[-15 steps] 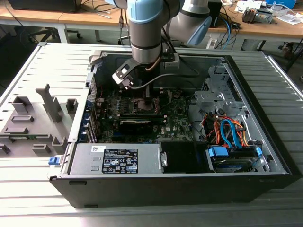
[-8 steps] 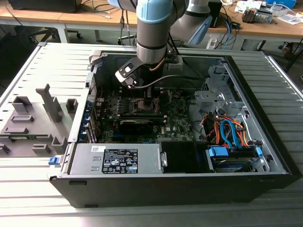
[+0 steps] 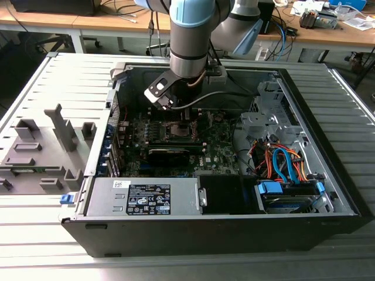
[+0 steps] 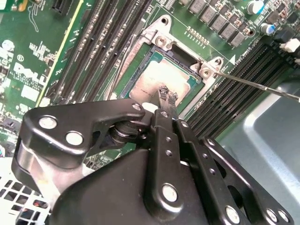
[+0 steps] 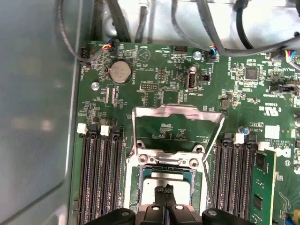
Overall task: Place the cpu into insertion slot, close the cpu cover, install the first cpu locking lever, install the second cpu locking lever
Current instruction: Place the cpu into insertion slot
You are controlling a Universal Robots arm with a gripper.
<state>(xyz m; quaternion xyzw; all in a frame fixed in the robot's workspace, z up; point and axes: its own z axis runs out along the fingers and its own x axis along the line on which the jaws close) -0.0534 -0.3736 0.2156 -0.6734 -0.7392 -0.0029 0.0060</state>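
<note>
Gripper (image 4: 167, 93) fingers are pinched together with nothing visible between them, their tips poised directly over the cpu (image 4: 150, 77), touching or just short of its silver top. That chip lies flat in the insertion slot (image 5: 136, 176). The cpu cover (image 5: 176, 111) stands swung open, off the slot's edge nearest the coin cell (image 5: 119, 71).

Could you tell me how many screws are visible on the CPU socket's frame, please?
2. In the second wrist view, the first screw and second screw sit at neighbouring corners of the socket frame. The gripper may hide more.
</note>
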